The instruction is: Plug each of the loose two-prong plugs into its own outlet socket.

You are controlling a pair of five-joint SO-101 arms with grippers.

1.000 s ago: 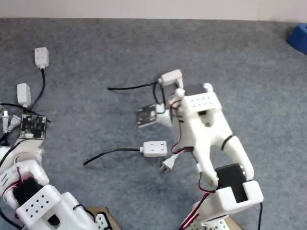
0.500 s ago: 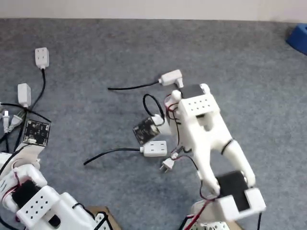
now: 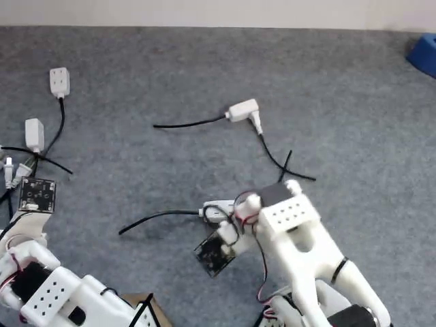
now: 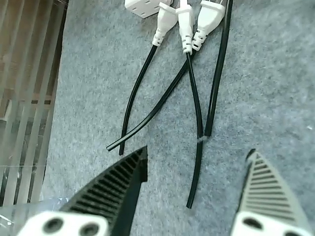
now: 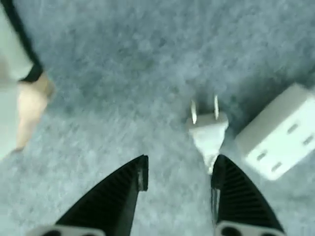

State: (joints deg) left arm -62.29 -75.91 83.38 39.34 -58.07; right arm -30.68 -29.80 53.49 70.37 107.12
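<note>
Down at the near edge of the grey carpeted desk (image 3: 136, 68), the right arm (image 3: 300, 228) is bent low over a socket (image 3: 216, 208) that sits around mid-desk, with its black cord trailing off sideways. On its wrist cam the right gripper (image 5: 181, 160) has its fingers spread apart with nothing in them. A white plug (image 5: 206, 129) lies flat on the carpet just past the tips, prongs pointing away from the gripper and its cord end right up against one finger (image 5: 231, 191). The socket is just beside that plug, and they look apart, not touching. Over on the other side, the left gripper (image 4: 197, 152) is wide open, hovering above a tangle of black cords (image 4: 162, 98). Beyond its fingers, three plugs (image 4: 185, 24) lie side by side on the carpet, close to the corner of a second socket (image 4: 142, 6). From above you can also see a far socket (image 3: 59, 81) way back on that side with its cord running toward the tangle. There's also a white block (image 3: 243, 110) further back in the middle with black cords coming off it. Can't tell if that one is a plug or a socket. A blue thing (image 3: 426, 54) pokes in at the far corner.
</note>
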